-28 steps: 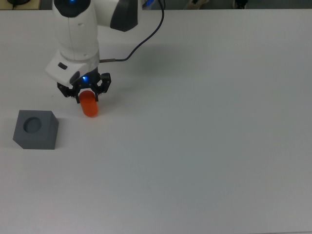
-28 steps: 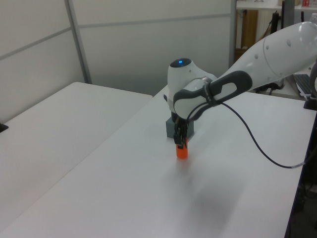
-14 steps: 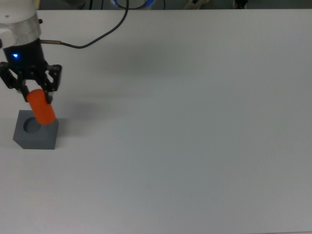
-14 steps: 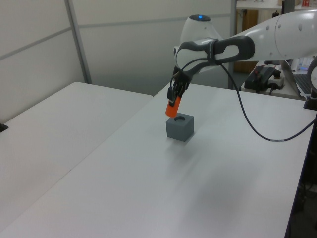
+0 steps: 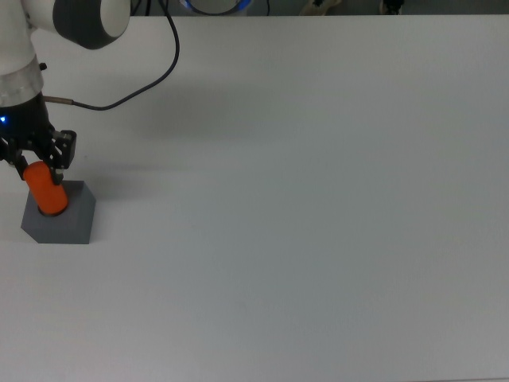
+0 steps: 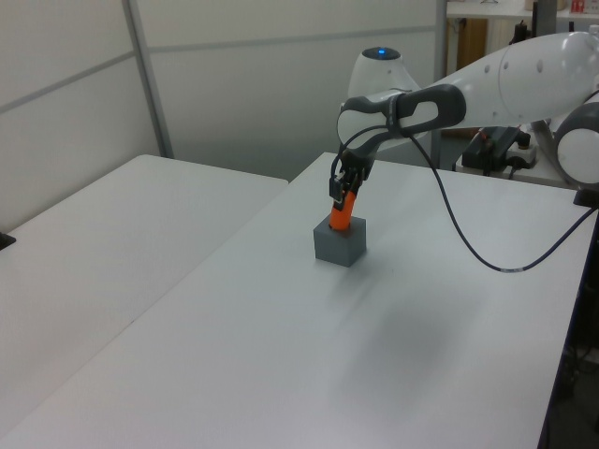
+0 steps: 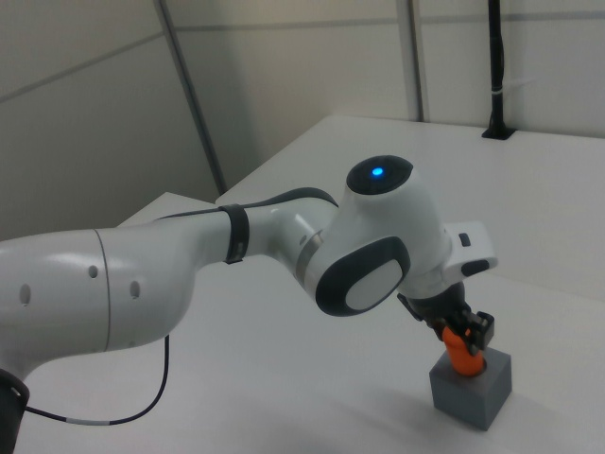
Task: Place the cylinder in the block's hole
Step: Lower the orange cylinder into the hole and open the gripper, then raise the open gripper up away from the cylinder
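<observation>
Cylinder (image 5: 44, 191) pinched in the gripper (image 5: 35, 163), axis near upright, leaning toward eleven o'clock in the top view, lower end at the block's (image 5: 73, 224) hole.

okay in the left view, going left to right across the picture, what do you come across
The grey block with the orange cylinder standing in its top, held by the gripper, then the black cable hanging down to the table.
</observation>
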Robot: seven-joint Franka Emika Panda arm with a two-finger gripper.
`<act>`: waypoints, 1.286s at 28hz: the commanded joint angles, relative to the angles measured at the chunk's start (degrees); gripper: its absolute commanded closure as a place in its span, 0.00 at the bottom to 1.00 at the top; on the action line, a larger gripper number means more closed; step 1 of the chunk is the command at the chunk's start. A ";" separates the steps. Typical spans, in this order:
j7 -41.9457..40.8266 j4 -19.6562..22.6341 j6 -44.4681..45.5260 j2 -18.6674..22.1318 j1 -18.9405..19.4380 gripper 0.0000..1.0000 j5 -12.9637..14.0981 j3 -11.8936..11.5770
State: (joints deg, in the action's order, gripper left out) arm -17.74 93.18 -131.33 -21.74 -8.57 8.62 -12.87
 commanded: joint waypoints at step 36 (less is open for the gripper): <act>3.23 -11.00 30.96 5.83 2.59 0.00 -7.12 7.50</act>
State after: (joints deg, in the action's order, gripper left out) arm -17.54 82.84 -103.39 -16.23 -6.10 5.51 -8.38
